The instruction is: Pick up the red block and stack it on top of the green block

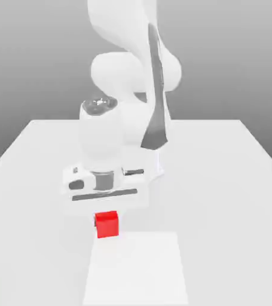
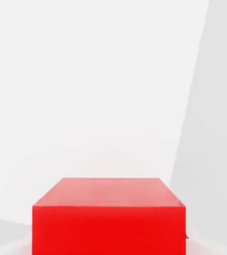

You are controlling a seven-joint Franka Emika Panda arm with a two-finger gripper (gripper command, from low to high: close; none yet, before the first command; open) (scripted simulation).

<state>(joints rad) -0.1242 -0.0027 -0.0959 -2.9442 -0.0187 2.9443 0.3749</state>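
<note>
We see glossy white, smoothly rounded casings on our arm (image 1: 129,72), with a long dark-grey tapering strip (image 1: 156,95) along one link and a grey cap (image 1: 100,106) topping a white cylinder. Our claw (image 1: 106,223) has a wide, white boxy housing (image 1: 105,202) with a thin dark slot, dark oval openings and a grey collar (image 1: 103,180).

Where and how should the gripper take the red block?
Best from above, I'd judge, with one finger on each of two opposite upright sides of the red block. It is a plain cube: the hand view shows a flat top and a straight front edge, so those sides should be parallel. The gripper already sits over it in the exterior view, so that grip looks suitable.
</note>
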